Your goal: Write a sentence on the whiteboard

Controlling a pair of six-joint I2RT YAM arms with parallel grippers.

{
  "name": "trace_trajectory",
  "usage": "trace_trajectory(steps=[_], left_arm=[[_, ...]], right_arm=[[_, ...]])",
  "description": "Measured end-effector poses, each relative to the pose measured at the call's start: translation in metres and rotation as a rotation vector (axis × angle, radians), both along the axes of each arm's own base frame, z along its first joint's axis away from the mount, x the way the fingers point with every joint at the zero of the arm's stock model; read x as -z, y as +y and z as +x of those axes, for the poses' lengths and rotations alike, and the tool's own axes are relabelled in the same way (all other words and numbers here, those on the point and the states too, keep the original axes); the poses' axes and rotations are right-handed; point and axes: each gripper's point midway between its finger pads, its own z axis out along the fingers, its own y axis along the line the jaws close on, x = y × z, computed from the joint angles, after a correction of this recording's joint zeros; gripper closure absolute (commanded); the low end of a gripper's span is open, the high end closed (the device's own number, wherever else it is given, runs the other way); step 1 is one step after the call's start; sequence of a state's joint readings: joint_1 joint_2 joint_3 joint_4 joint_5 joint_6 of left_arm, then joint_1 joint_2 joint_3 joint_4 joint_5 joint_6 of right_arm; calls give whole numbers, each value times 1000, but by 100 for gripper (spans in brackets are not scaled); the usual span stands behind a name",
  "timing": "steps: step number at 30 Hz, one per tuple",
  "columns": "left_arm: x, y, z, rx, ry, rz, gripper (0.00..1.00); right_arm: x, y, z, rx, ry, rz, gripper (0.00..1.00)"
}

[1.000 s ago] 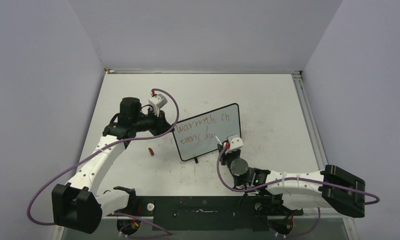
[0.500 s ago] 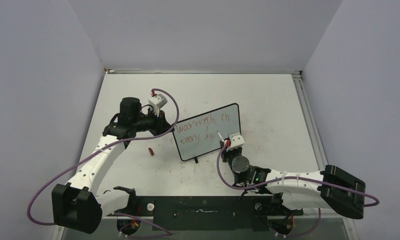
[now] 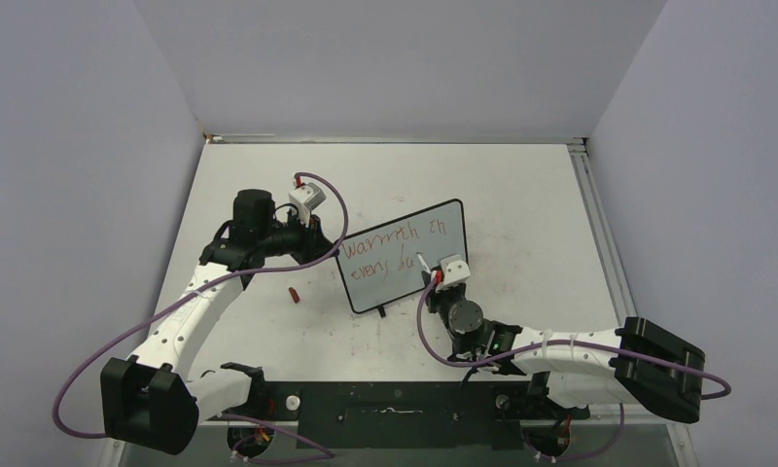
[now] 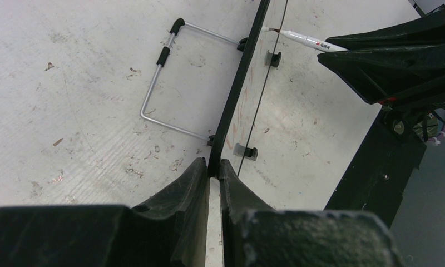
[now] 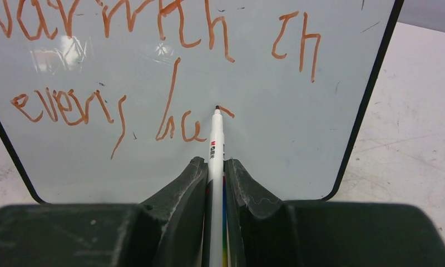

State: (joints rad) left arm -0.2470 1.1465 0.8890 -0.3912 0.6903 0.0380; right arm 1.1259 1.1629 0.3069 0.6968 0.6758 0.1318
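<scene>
The whiteboard [image 3: 402,256] stands across mid-table, its wire stand [image 4: 164,83] jutting behind. The left gripper [image 4: 213,167] clamps its left edge; the right gripper [image 5: 214,164] and its marker [image 5: 216,133] crowd the front. A small red object [image 3: 292,293] lies left. The table [image 3: 531,204] to the right is open

Soft, even light from above fills the overhead view: the scuffed white desk [image 3: 521,195] reads bright, with faint shadows. In the right wrist view, two pale glare patches sit on the upper left of the small grey-white, black-framed whiteboard [image 5: 298,139]. The black left tool [image 4: 212,164] and black right tool [image 5: 214,162] blur near the lens.
</scene>
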Motion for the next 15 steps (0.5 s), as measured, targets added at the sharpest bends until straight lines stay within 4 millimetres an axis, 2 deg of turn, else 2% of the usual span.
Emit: trace_trajectory(steps=[7, 15], left_arm=[[0, 0, 0, 0, 0, 0, 100], [0, 0, 0, 0, 0, 0, 100]], right_arm=[[2, 7, -6, -23, 17, 30, 95], [19, 7, -19, -33, 60, 8, 95]])
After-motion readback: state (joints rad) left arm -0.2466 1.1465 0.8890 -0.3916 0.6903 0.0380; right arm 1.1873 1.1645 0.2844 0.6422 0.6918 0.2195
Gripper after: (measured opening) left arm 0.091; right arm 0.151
